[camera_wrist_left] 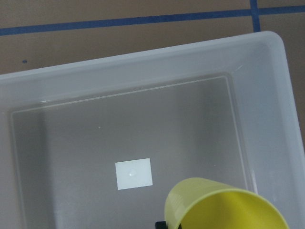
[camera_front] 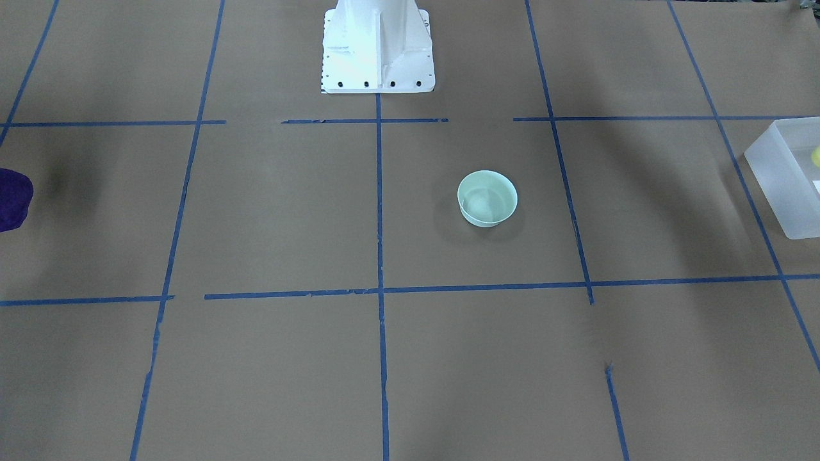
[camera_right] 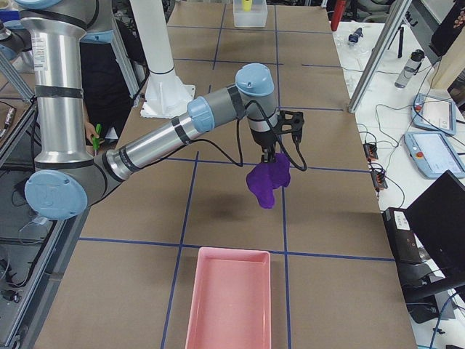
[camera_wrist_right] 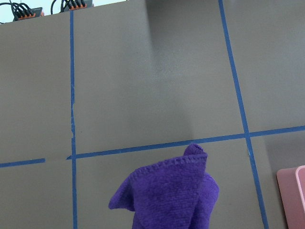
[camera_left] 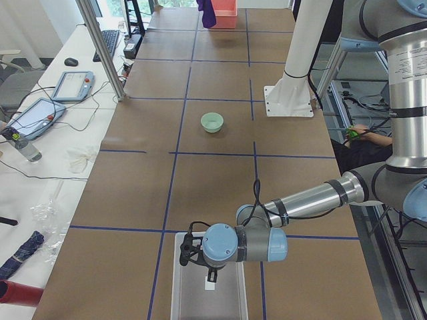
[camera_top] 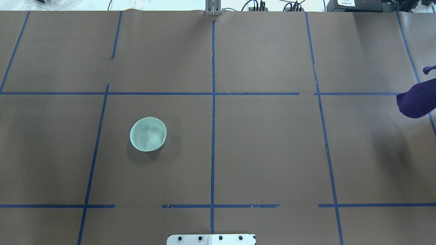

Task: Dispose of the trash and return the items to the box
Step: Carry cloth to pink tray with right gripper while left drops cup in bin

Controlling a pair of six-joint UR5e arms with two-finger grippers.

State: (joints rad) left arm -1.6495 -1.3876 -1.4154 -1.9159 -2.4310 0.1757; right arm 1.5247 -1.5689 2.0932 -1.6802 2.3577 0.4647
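The yellow cup [camera_wrist_left: 224,207] is tilted over the inside of the frosted translucent bin [camera_wrist_left: 143,62], close under the left wrist camera and just beside a white label [camera_wrist_left: 134,173] on the bin floor. The bin stands at the end of the counter [camera_top: 265,153] on the robot's left. The left arm [camera_left: 307,200] reaches over the bin. The left jaws are clamped on the cup.

The mint-green bowl [camera_front: 487,198] sits upright and empty on the brown paper. It is on the robot's left of the central blue tape line [camera_top: 213,136] and well apart from the bin.

At the other end, a purple cloth [camera_right: 267,182] hangs beneath the right arm [camera_right: 182,131], clear of the counter. It is near a pink tray [camera_right: 229,298] but not over it. The right jaws are closed on the cloth.
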